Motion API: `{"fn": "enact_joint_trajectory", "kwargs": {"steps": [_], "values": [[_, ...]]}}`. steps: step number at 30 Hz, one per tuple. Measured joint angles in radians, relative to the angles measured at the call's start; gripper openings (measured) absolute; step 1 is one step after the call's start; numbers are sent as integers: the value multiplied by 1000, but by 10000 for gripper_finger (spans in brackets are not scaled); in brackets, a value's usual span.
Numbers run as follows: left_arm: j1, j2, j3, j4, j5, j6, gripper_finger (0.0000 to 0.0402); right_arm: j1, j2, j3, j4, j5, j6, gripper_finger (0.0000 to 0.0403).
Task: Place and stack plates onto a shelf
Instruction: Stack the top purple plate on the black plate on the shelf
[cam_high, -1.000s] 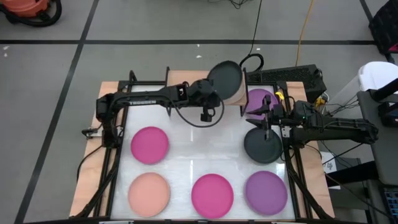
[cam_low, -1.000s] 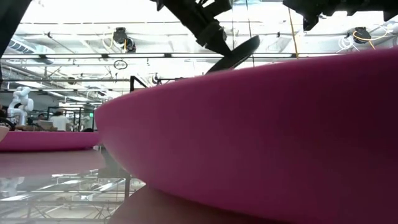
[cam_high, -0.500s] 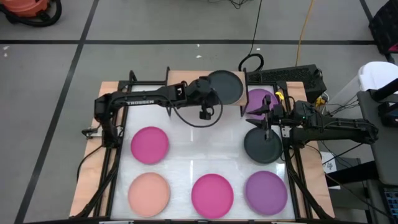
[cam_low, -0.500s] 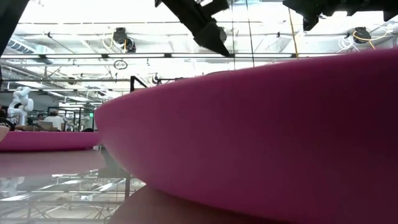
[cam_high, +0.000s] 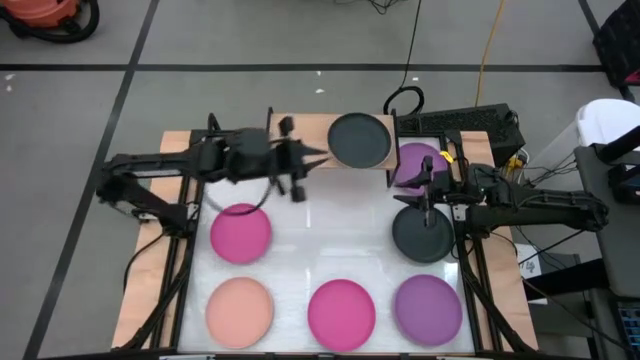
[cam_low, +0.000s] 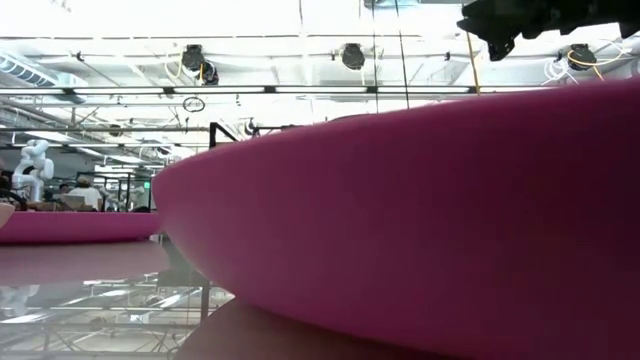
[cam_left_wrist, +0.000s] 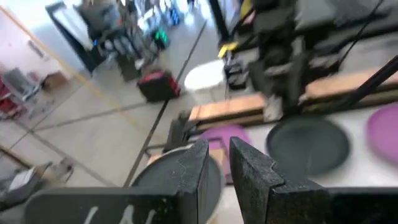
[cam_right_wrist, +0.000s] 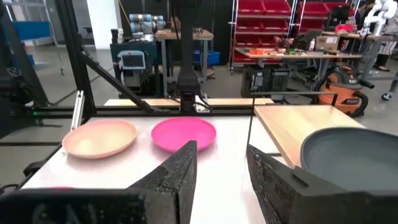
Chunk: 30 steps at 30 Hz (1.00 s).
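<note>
The left hand (cam_high: 318, 157) hangs above the tabletop (cam_high: 320, 235) with its two fingers (cam_left_wrist: 194, 171) close together and nothing between them. Just ahead of its fingertips a black plate (cam_high: 358, 140) lies flat on the wooden shelf (cam_high: 310, 125), apart from the hand. Past that plate, a purple plate (cam_high: 412, 160) rests on the tabletop. The right hand (cam_high: 428, 190) hovers over a second black plate (cam_high: 422, 233) on the tabletop, beside the purple one; its fingers (cam_right_wrist: 176, 174) stand apart, holding nothing. Below the left hand lies a pink plate (cam_high: 241, 232). Farther toward the near edge sit a peach plate (cam_high: 240, 310), another pink plate (cam_high: 341, 312) and another purple plate (cam_high: 428, 308), all well apart from both hands.
</note>
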Motion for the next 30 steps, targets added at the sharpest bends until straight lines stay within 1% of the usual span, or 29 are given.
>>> {"fn": "enact_joint_trajectory", "kwargs": {"steps": [3,6,10,13,16,19,22,25,30], "values": [[-34,-115,-174,141,0,-45,72,0,0,0,-2,2,0,125],[-67,-228,-373,293,-2,-88,72,0,1,0,-3,2,0,125],[-108,-347,-634,502,0,-161,72,0,11,0,-2,2,13,125],[-130,-416,-790,655,-3,-199,72,0,28,0,0,2,18,125],[-141,-469,-906,777,-11,-216,72,0,51,0,28,2,29,125],[-141,-517,-970,879,-47,-214,72,-2,73,16,22,2,53,125],[-141,-564,-997,906,-55,-215,72,-3,101,58,-28,2,56,125],[-141,-581,-1003,896,-54,-219,72,-3,134,112,-128,4,45,125],[-145,-581,-1003,894,-54,-220,72,-3,198,212,-338,88,37,125]]}}
